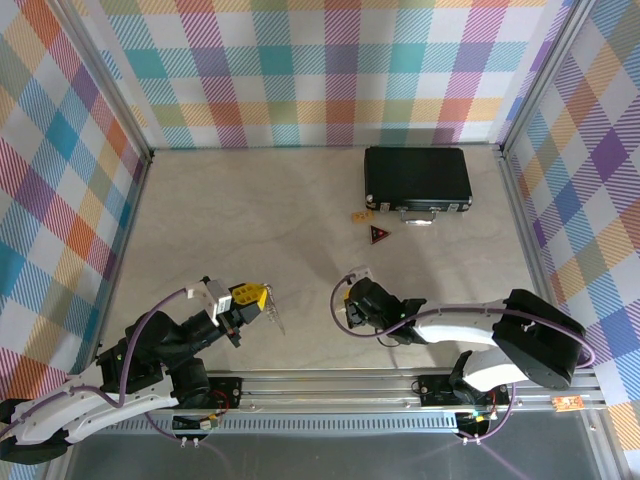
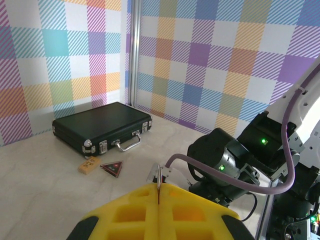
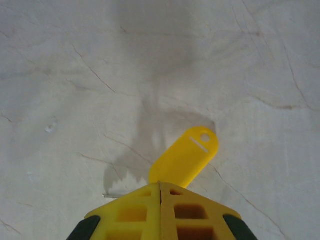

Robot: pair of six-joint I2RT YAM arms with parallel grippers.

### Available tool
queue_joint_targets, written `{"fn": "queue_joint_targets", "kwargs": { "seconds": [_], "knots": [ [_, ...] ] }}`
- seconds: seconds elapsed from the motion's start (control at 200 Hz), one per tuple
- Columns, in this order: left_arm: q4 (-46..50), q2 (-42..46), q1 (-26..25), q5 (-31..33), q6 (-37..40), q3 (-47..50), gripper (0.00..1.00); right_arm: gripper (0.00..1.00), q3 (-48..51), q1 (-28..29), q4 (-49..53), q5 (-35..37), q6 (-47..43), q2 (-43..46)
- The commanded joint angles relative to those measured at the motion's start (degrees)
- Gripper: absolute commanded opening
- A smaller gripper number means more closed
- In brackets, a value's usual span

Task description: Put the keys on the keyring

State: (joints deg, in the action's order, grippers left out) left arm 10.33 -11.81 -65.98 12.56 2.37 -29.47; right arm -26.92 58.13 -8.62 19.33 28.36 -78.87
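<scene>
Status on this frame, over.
Left claw shut on keyring, edge-on. Right claw shut on yellow-headed key. Claws apart, key not yet on ring. Black case far back, out of the way.

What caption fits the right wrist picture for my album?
Right gripper pinches the yellow-headed key over the pale table.

small yellow-headed key (image 3: 186, 159) poking out flat from the right gripper (image 3: 160, 187) that's pinching it, thin gray keyring (image 1: 273, 312) hanging slanted from the left gripper (image 1: 258, 296), both sitting well apart
</scene>
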Motion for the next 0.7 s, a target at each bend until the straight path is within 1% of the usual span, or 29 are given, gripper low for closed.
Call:
{"fn": "queue_joint_targets", "kwargs": {
  "seconds": [0.0,0.26,0.315,0.43,0.525,0.695],
  "knots": [
    [-3.3,0.5,-0.5,0.3,0.4,0.2,0.0,0.0,1.2,-0.1,-0.7,-0.8,2.1,1.0],
    [-3.3,0.3,-0.5,0.5,0.6,0.1,0.0,0.0,1.7,-0.1,1.0,-1.6,3.6,1.4],
    [-3.3,0.3,-0.5,0.5,0.6,0.1,0.0,0.02,1.9,0.0,1.2,-1.7,4.1,1.8],
    [-3.1,0.2,-0.5,0.4,0.6,-0.1,0.0,0.07,1.3,-0.1,5.5,-1.8,4.8,4.1],
    [-3.1,0.3,-0.5,0.1,0.6,-0.1,0.0,0.16,-0.1,0.0,11.6,-1.4,6.0,7.3],
    [-3.2,0.5,-0.5,-0.2,0.5,0.1,0.0,0.41,-7.2,-0.3,28.3,-0.7,7.8,11.1]
  ]
}}
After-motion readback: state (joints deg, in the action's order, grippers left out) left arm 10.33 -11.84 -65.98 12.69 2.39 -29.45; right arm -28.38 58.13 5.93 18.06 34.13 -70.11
